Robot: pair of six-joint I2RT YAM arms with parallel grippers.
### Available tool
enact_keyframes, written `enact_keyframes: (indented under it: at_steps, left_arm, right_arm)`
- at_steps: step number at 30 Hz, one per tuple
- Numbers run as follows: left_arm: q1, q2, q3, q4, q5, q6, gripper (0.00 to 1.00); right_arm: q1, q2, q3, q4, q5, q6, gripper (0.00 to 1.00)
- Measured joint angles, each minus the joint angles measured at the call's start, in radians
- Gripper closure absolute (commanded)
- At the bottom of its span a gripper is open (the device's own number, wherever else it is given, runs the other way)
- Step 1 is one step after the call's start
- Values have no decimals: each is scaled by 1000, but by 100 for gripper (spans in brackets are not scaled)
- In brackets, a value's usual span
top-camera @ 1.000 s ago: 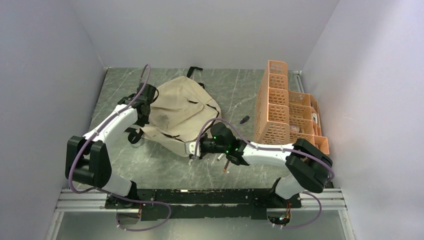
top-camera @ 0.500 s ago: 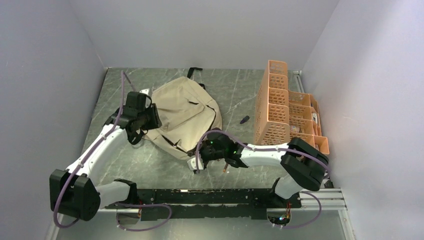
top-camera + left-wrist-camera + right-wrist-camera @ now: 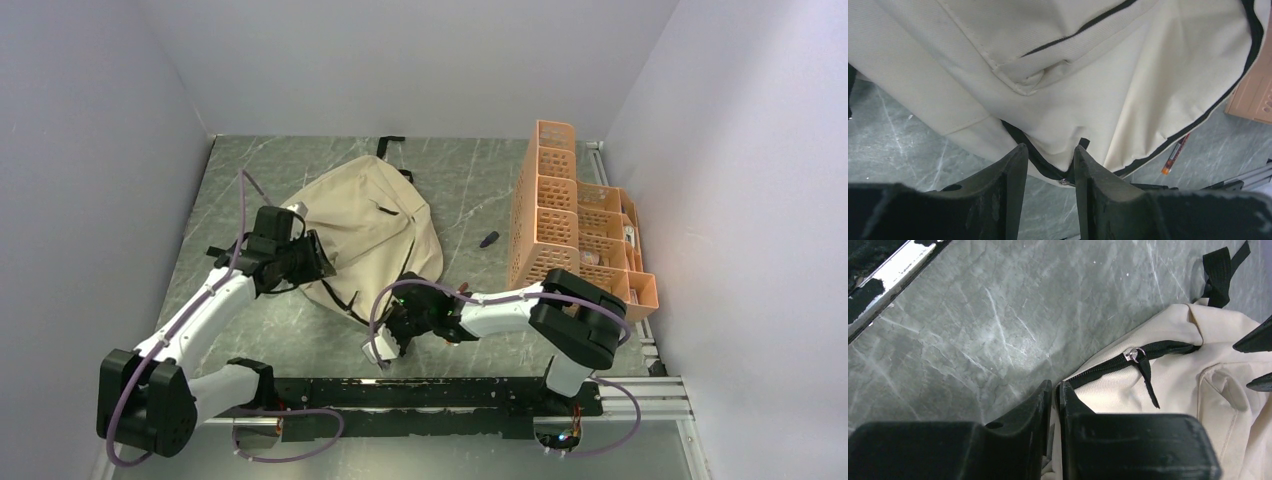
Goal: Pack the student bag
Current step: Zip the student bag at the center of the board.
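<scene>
Under everything, the grey-green marble table (image 3: 480, 180). At its centre, a little toward 11 o'clock from the arm bases, the student bag (image 3: 365, 225): beige, slumped flat on the marble, black strap (image 3: 390, 143) at 12 o'clock. Wider than half a second ago, lower corner pulled toward 7 o'clock, left flank spread outward. At 3 o'clock, well apart from the bag, the orange perforated organizer (image 3: 570, 210), unmoved. At the bag's 9 o'clock edge, the left gripper (image 3: 318, 262), shifted toward 4 o'clock since the earlier frame. Jaws partly open over the hem, black zipper band between the fingers (image 3: 1008, 190). At the bag's 6 o'clock corner, the right gripper (image 3: 378, 345), pulled toward 7 o'clock and nearer the base rail (image 3: 430, 390) than before, elbow folded in toward 9 o'clock. Jaws pressed almost together, beige fabric showing in the slit. From the left wrist, just beside the bag's edge, a pen (image 3: 1175, 152) with an orange tip, lying on the marble. Between bag and organizer, a small dark piece (image 3: 488, 240), same spot as before, too small to name. Smallest, from the right wrist: the silver zipper pull (image 3: 1133, 354), black tab hanging from it, near the fingertips.
</scene>
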Motion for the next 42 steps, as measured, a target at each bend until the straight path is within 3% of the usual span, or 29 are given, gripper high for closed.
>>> enact_keyframes:
  at_steps: [8, 12, 17, 22, 36, 42]
  left_arm:
    - [-20, -14, -50, 60, 112, 42, 50]
    - [-133, 2, -51, 100, 112, 82, 48]
    - [-259, 59, -34, 113, 37, 126, 47]
    - [-276, 97, -31, 126, -68, 162, 47]
    - [-328, 185, -30, 168, -114, 223, 50]
    - [-340, 188, -30, 148, -143, 234, 62]
  right_arm:
    - [4, 16, 0, 40, 16, 80, 90]
    - [4, 23, 0, 50, 18, 103, 90]
    - [4, 26, 0, 56, 19, 121, 91]
    - [4, 26, 0, 57, 20, 124, 91]
    - [4, 27, 0, 58, 21, 131, 92]
    - [4, 33, 0, 62, 22, 134, 93]
